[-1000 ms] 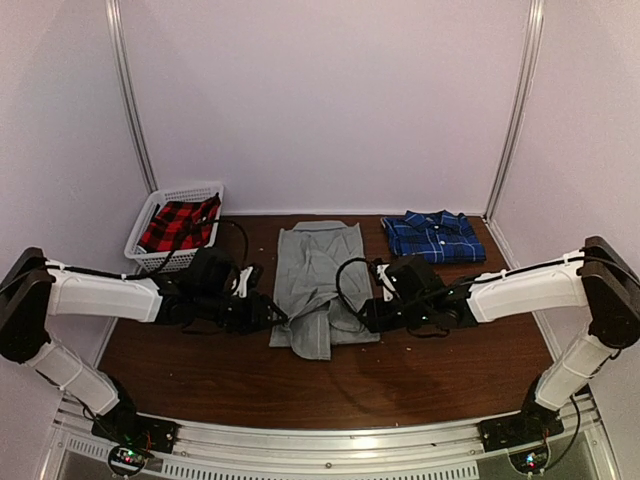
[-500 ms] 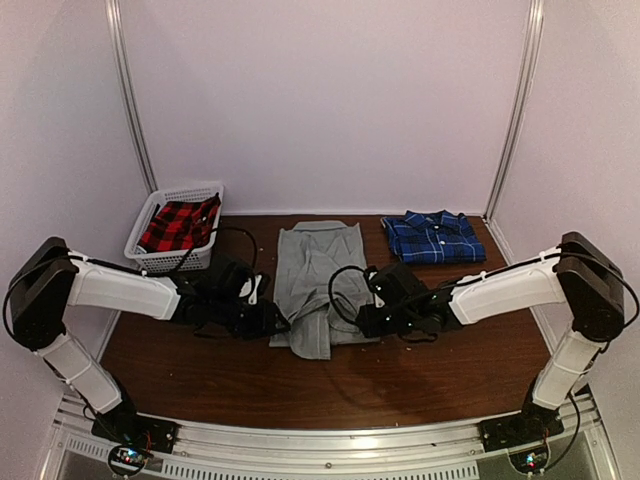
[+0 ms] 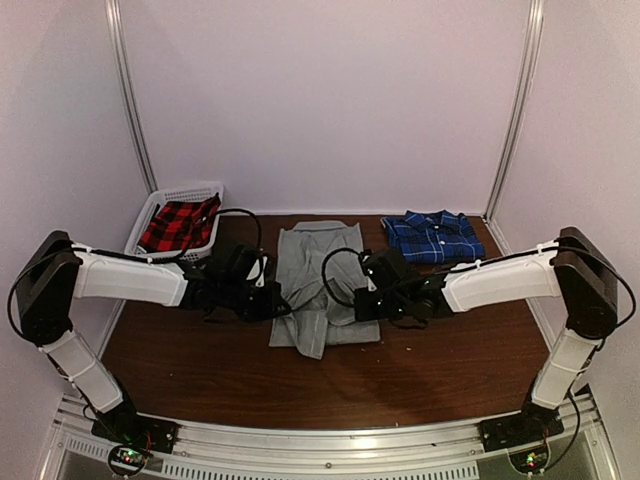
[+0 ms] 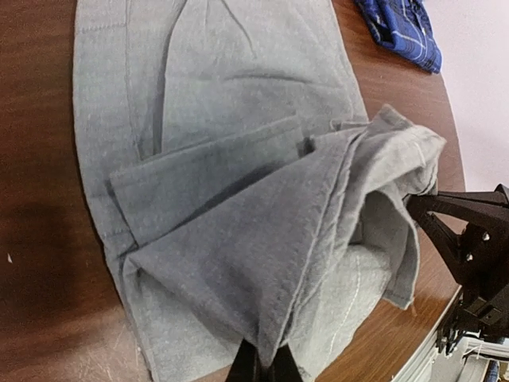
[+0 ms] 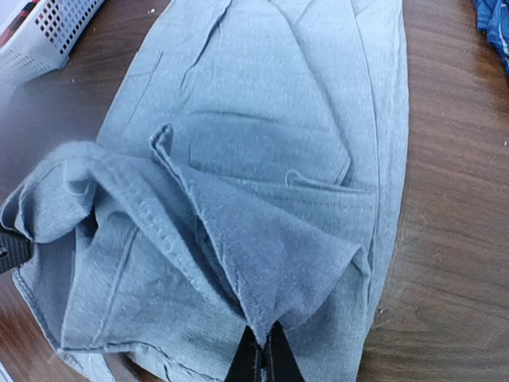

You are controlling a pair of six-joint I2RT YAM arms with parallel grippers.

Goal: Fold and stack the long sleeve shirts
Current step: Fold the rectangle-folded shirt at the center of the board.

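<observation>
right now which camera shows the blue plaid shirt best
Top external: the whole folded blue plaid shirt lies in full view, far right. The left wrist view catches only a corner of it, the right wrist view a sliver at the frame's edge.

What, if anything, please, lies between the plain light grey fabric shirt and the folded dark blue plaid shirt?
Nothing visible: only bare brown tabletop lies between the grey shirt and the plaid shirt. The left gripper and right gripper both pinch the grey one.
</observation>
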